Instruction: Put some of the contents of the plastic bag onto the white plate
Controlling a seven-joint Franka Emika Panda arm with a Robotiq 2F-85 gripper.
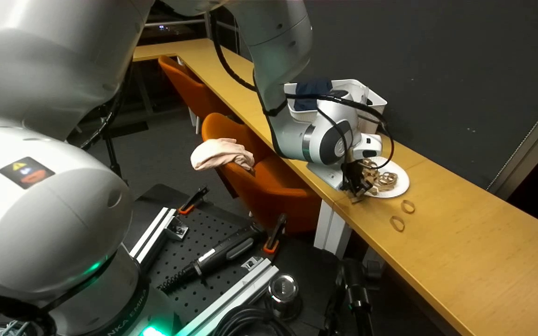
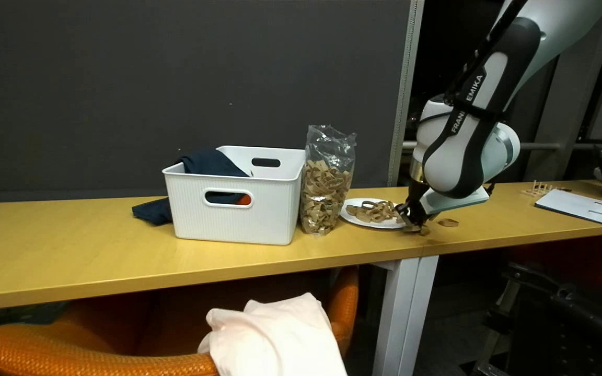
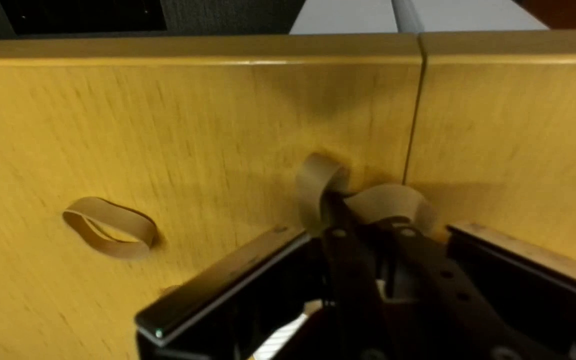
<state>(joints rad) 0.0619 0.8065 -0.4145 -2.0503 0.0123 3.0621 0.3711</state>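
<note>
The clear plastic bag (image 2: 326,193), full of tan-brown pieces, stands upright beside the white tub in an exterior view. Right of it lies the white plate (image 2: 379,225), with a heap of tan pieces (image 2: 371,210) on it. My gripper (image 1: 357,187) is low over the table at the plate's near edge, pointing down. In the wrist view its dark fingers are close together at the tips, and a bent tan ring piece (image 3: 388,201) is pinched between them, bulging out on both sides. Another loose ring (image 3: 118,227) rests on the wood nearby. Much of the plate is hidden behind the gripper.
Two loose rings, one of them a tan ring (image 1: 407,206), lie on the table beside the plate. The white tub (image 2: 233,209) holds dark blue cloth. The table's front edge (image 3: 193,50) runs close to the gripper. An orange chair (image 1: 269,186) stands against the table.
</note>
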